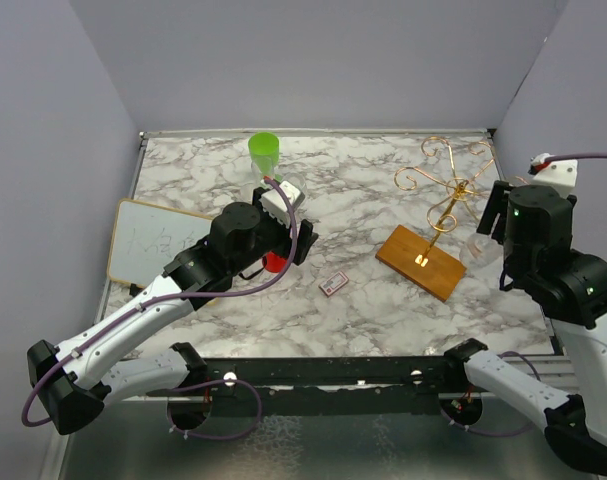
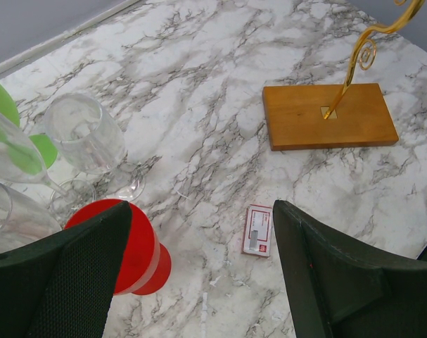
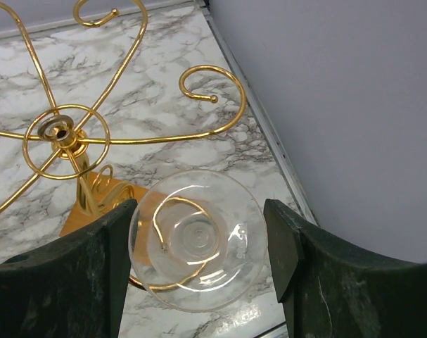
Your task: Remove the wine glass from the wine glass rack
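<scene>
The wine glass [image 3: 198,239] hangs upside down from a curled hook of the gold wire wine glass rack [image 3: 58,130]. I look down on its round foot, with the hook's end lying across it. My right gripper [image 3: 199,262] straddles the glass, both fingers meeting the edge of its foot, so it is shut on it. From above, the rack [image 1: 453,190] stands on its wooden base [image 1: 420,262] at the right, my right gripper [image 1: 491,228] beside it. My left gripper [image 2: 202,274] hangs open and empty above the marble top.
A red cup [image 2: 139,253] lies under the left finger. Clear wine glasses [image 2: 86,137] and a green cup [image 1: 264,152] stand behind it. A small red-and-white card [image 2: 258,230] lies mid-table. A whiteboard [image 1: 148,240] sits at the left edge. The right wall runs close beside the rack.
</scene>
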### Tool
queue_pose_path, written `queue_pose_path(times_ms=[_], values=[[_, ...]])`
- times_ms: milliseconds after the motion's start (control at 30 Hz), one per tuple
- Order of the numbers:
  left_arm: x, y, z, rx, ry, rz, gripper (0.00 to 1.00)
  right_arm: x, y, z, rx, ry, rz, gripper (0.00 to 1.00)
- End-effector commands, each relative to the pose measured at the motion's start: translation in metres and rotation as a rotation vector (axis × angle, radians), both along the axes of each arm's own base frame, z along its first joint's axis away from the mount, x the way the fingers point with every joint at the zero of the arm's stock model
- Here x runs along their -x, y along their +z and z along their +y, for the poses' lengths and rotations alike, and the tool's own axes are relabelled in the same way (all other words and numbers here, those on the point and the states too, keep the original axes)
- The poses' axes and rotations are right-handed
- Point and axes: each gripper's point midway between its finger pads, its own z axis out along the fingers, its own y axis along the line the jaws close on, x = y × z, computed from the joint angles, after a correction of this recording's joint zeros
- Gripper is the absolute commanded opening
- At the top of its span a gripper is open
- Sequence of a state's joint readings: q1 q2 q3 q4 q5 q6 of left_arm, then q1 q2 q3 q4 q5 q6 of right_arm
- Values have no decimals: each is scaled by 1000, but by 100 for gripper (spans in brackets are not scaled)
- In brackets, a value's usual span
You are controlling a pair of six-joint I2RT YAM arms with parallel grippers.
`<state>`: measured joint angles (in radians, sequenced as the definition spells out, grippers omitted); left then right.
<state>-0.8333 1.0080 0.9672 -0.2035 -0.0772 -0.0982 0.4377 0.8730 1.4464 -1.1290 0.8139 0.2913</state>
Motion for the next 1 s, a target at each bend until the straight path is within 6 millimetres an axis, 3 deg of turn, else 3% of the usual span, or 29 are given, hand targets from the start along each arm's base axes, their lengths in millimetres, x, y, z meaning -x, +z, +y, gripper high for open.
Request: queue_pose_path(times_ms=[0,567,967], values=[[-2,2,1,8,16,-17,84,2,17,1,8,48,-61,51],[-4,0,0,5,17,-13,84,-8,19,35,45,307,-64,48],[-4,1,1,3,19,-16,83,-7,26,36,56,324,-66,45]])
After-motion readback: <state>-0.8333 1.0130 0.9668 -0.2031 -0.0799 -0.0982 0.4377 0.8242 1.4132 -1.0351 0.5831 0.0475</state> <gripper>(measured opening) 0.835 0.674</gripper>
